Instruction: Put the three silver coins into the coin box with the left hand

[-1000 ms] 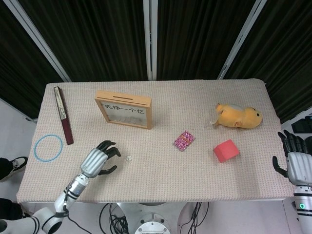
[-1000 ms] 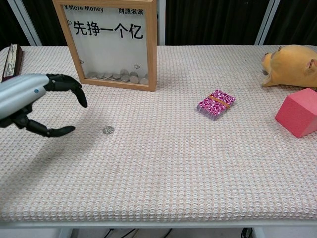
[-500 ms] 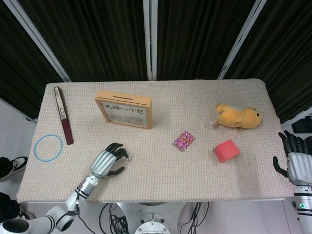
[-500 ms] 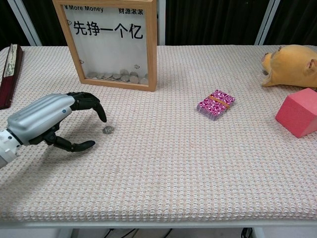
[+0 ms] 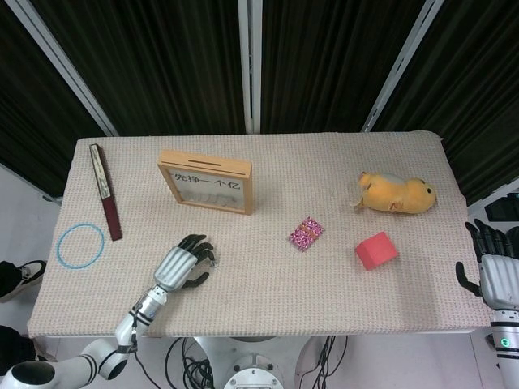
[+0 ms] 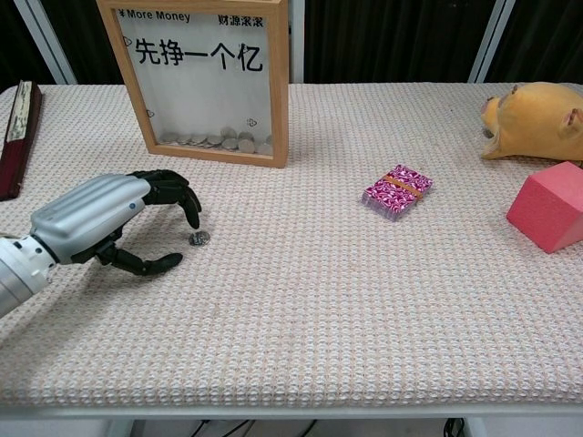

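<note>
Grasp: left robot hand (image 6: 109, 218) is low over the desk (image 6: 346, 309), fingers curled down and spread from the thumb, holding nothing; its fingertips (image 6: 193, 217) hang just above the silver coin (image 6: 199, 238).
Coin: lies flat on the woven cloth, in front of the coin box (image 6: 202, 77) and roughly in line with its middle, apart from it. Only this one loose coin shows; several already sit at the bottom of the box behind its clear pane.
Pickup advice: a flat coin on textured cloth likely resists a plain pinch. Bring thumb and a fingertip down on opposite edges, press lightly, and tip the coin up onto its edge before closing, or it may slide.
Delivery: the head view shows a dark slot along the box's top edge (image 5: 209, 163). The coin should go in edge-on and aligned with the slot; lift clear of the frame first so the box is not knocked.
Other hand: right robot hand (image 5: 491, 261) waits off the desk's right edge, far from the box, fingers loosely apart and empty.
</note>
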`<state>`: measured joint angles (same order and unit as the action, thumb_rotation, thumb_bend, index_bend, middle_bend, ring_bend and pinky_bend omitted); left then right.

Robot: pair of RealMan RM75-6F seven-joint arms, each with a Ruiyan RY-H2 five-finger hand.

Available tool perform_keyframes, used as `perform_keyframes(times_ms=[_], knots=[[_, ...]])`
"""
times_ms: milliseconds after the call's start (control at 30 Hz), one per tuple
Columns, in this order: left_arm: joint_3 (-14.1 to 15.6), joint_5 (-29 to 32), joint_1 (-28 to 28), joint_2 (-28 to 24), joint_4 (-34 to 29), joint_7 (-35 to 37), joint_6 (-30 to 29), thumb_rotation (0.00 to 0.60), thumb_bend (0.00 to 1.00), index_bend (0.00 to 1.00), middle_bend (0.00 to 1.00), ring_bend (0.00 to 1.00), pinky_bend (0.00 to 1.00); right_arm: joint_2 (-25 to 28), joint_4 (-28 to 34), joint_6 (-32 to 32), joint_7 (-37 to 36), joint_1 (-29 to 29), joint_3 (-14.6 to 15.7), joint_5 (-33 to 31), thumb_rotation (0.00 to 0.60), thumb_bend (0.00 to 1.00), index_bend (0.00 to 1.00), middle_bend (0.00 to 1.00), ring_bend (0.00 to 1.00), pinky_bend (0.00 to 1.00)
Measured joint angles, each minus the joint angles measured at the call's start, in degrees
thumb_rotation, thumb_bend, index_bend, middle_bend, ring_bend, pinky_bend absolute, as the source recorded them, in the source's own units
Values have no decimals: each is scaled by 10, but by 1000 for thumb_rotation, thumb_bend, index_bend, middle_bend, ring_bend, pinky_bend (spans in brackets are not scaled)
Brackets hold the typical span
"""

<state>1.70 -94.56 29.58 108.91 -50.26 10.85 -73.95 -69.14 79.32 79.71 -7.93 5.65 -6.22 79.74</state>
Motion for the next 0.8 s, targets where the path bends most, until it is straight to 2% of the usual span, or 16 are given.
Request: perform_keyframes(times_ms=[800], knots=[[0,6,8,1,-11,10,15,600,253,406,256,107,166,-3,-3,3,2,0,-1,2,600,425,0,0,0,0]])
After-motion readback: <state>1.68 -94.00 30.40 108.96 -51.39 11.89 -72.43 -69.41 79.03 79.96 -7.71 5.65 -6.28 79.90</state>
